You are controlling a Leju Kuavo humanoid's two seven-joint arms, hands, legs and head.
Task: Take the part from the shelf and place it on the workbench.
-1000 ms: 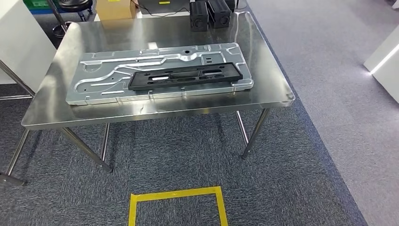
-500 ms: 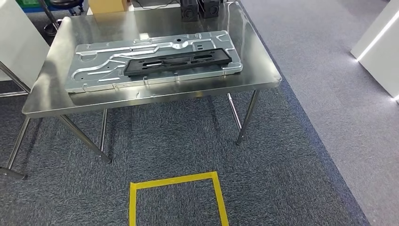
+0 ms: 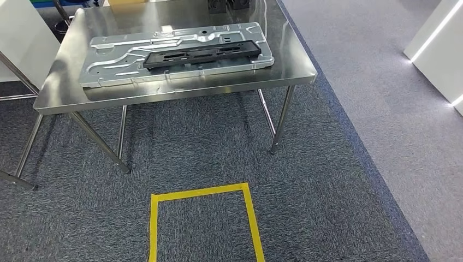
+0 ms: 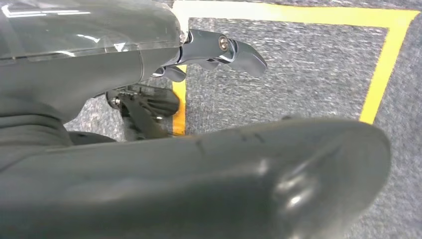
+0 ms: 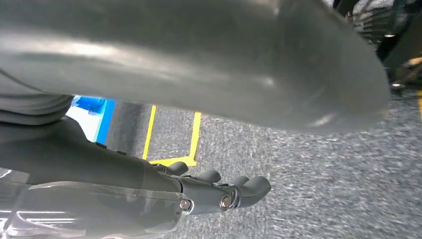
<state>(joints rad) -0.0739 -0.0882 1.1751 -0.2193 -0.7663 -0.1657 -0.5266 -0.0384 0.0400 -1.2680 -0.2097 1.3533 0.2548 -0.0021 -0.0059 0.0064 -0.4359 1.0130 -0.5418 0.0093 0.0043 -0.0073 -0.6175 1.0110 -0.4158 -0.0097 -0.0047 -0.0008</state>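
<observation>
From my head view, the steel workbench (image 3: 180, 90) stands ahead on grey carpet (image 3: 327, 180). On it lies a large silver stamped panel (image 3: 109, 68), and the black part (image 3: 202, 53) rests flat on top of that panel. A yellow tape square (image 3: 203, 192) marks the floor between me and the bench; white cabinets (image 3: 437, 49) stand off to the right. Against a second ago, the whole picture has shifted: the bench sits higher and farther in view, so my camera has moved, not the things.

At my left wrist, my left hand (image 4: 199, 55) hangs over the tape, fingers loosely apart, holding nothing.

At my right wrist, my right hand (image 5: 219, 191) hangs over the carpet, fingers apart and empty.
</observation>
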